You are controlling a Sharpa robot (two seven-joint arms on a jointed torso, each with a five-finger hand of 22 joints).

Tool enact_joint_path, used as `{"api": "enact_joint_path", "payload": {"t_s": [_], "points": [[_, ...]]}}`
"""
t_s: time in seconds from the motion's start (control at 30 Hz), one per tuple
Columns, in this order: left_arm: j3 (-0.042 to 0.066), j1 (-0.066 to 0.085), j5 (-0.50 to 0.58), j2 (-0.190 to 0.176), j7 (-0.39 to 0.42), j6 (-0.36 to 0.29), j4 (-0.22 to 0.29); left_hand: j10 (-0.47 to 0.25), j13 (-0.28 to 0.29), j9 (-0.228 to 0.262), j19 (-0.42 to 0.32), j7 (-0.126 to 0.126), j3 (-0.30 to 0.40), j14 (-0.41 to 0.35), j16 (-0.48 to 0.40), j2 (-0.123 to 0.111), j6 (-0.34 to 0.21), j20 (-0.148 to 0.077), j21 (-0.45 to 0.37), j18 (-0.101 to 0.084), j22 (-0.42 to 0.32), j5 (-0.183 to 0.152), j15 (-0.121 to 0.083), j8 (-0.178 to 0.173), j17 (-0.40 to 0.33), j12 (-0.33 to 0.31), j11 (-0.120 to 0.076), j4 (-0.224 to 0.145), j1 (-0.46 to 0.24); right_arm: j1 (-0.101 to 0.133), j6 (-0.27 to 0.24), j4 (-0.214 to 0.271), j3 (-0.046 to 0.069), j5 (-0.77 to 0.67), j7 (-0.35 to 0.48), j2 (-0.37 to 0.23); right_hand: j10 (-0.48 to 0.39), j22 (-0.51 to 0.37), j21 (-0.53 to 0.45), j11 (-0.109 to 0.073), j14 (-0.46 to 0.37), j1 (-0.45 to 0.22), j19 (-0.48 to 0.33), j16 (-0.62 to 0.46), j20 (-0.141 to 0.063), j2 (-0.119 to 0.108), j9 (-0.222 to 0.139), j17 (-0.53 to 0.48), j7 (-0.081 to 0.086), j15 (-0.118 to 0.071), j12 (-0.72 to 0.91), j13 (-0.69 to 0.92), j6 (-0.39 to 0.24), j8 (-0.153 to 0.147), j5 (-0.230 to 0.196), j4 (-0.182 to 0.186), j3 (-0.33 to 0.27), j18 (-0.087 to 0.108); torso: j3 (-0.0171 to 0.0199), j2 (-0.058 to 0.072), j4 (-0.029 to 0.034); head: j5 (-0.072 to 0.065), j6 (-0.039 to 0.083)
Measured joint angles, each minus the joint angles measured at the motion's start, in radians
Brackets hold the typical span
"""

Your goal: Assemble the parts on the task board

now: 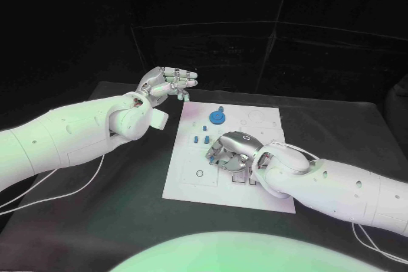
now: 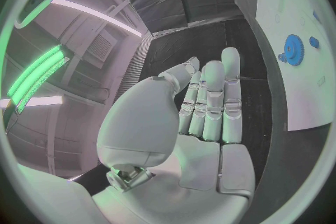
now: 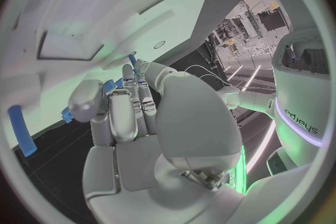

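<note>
Black, matte bench [image 1: 127,183] beneath a dark backdrop, carrying the task board [image 1: 191,186], a flat white rectangular plate with shallow printed outlines and recesses, lying in the middle of the surface. Left arm [image 1: 59,142], a smooth white shell, reaches in beside the board's far left corner; its left hand [image 1: 167,82] is raised off the bench, fingers apart and lightly curled, holding nothing, as the left wrist view confirms with the straight fingers [image 2: 210,101] clear of any piece. Right arm [image 1: 340,189] reaches across the board's near right part; the right hand [image 1: 231,154] is held palm-down over the board's centre with fingers curled in. In the right wrist view small blue parts [image 3: 108,87] show between its fingertips, though whether they are gripped cannot be told. Blue toothed gear [image 1: 217,116], round and flat, sits on the board's far half; it also appears in the left wrist view [image 2: 294,49]. Several small blue pegs [image 1: 201,138] stand on the board between the gear and the right hand.
</note>
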Motion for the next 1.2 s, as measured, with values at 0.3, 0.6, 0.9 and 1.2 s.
{"api": "enact_joint_path", "payload": {"t_s": [0.3,0.6,0.9,1.2], "points": [[0.000,0.000,0.000,0.000,0.000,0.000,0.000,0.000,0.000,0.000,0.000,0.000,0.000,0.000,0.000,0.000,0.000,0.000,0.000,0.000,0.000,0.000,0.000,0.000,0.000,0.000,0.000,0.000,0.000,-0.001,0.000,0.002,0.000,-0.003,0.000,-0.001,0.000,0.000,0.000,0.000,0.000,0.000,0.000,0.000,0.000,0.000,0.000,0.000,0.000,0.000,0.000,0.000,0.000,0.000,0.000,-0.002,-0.002,0.000,0.0000,0.000,0.0000,0.000,-0.001],[0.000,0.000,0.000,0.000,0.000,0.000,-0.001,0.000,0.000,0.000,0.000,0.000,0.000,0.000,0.000,0.000,0.000,0.000,0.000,0.000,0.000,0.000,0.000,0.000,0.000,0.000,0.000,0.000,0.000,-0.003,-0.009,0.006,-0.001,-0.004,0.002,-0.006,0.000,0.004,0.004,0.000,0.000,-0.004,0.000,0.000,0.000,0.004,0.001,0.002,0.000,0.000,0.000,0.000,0.000,0.000,0.000,-0.003,-0.003,0.000,0.0000,0.000,0.0000,0.000,-0.002],[0.000,0.000,0.000,0.000,0.000,0.000,-0.003,0.000,0.000,0.000,0.000,0.000,0.000,0.000,0.000,0.000,0.000,0.000,0.000,0.000,0.000,0.000,0.000,0.000,0.000,0.000,0.000,0.000,0.000,-0.003,-0.028,0.011,-0.001,0.001,0.011,-0.007,0.000,0.005,0.004,0.000,0.000,-0.004,0.004,0.000,-0.004,0.004,0.002,0.001,0.000,0.000,0.000,0.001,0.000,0.000,0.000,-0.006,-0.006,0.000,0.0000,0.000,0.0000,0.000,-0.004],[0.000,0.000,0.000,0.000,0.000,0.000,-0.004,0.000,0.000,0.000,0.000,0.000,0.000,0.000,0.000,0.000,0.000,0.000,0.000,0.000,0.000,0.000,0.000,0.000,0.000,0.000,0.000,0.000,0.000,-0.004,-0.032,0.013,-0.001,0.005,0.018,-0.008,0.000,0.005,0.004,0.000,0.000,-0.004,0.004,0.004,-0.004,0.004,0.002,0.001,0.000,0.000,0.000,0.001,0.000,0.000,0.000,-0.006,-0.006,0.000,-0.0002,0.000,0.0000,0.001,-0.006]]}}
